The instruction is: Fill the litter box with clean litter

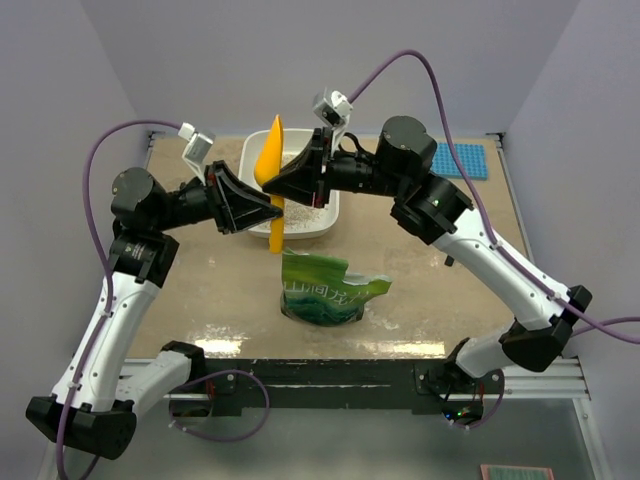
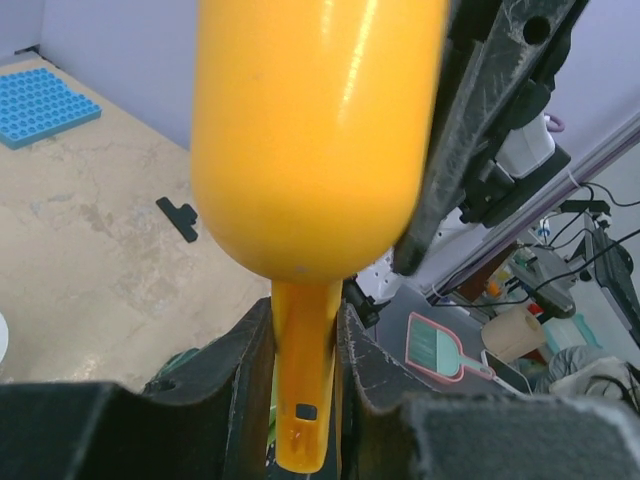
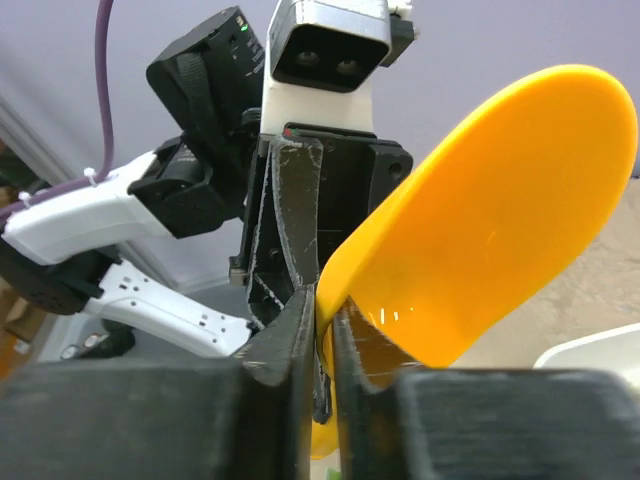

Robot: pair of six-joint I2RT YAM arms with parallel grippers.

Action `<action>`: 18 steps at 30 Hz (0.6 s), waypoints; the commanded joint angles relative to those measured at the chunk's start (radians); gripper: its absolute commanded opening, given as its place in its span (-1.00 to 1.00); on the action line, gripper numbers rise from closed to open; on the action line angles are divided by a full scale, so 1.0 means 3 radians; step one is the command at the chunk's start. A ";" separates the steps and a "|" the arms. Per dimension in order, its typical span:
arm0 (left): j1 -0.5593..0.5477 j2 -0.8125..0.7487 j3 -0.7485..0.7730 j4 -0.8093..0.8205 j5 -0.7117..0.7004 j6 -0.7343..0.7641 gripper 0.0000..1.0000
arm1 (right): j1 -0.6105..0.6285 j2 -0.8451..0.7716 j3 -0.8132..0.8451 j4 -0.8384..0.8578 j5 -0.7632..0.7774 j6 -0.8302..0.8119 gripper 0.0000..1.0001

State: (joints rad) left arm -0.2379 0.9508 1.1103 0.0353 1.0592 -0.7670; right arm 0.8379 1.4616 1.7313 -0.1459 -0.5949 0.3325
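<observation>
The white litter box (image 1: 331, 224) stands at the back middle of the table, with beige-grey clean litter (image 1: 308, 214) in it; a corner also shows in the right wrist view (image 3: 600, 352). An orange-yellow scoop (image 1: 272, 150) is held upright above the box by both grippers. My left gripper (image 1: 268, 212) is shut on the scoop's handle (image 2: 304, 400). My right gripper (image 1: 278, 183) is shut on the edge of the scoop's bowl (image 3: 490, 220). The bowl (image 2: 315, 130) looks empty.
A crinkly green bag (image 1: 322, 292) stands open in front of the box, near the table's middle. A blue studded mat (image 1: 462, 160) lies at the back right, also in the left wrist view (image 2: 40, 105). A small black clip (image 2: 180, 218) lies on the table.
</observation>
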 commanded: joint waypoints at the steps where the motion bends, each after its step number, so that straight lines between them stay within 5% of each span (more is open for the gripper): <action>1: -0.0025 -0.0030 0.0149 0.0148 0.0100 0.0005 -0.92 | 0.0024 -0.0055 0.0186 0.0047 0.0142 -0.0060 -1.00; 3: -0.0025 -0.0030 0.0139 0.0113 0.0090 0.0025 -0.84 | 0.0024 -0.0081 0.0232 -0.0096 0.0224 -0.0156 -1.00; 8: -0.0025 -0.0020 0.0165 -0.0112 0.0084 0.0265 -0.10 | 0.0029 -0.0290 0.0415 -0.0718 0.0632 -0.0499 -1.00; 18: -0.0030 0.0465 0.1150 -0.1952 -0.0293 0.1181 1.00 | 0.0131 -0.0234 0.1015 -0.2387 0.2359 -0.1567 -1.00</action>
State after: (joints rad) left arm -0.2447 1.0401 1.3251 -0.3321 1.0443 -0.5266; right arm 0.8478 1.4151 2.0132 -0.6598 -0.1719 0.0402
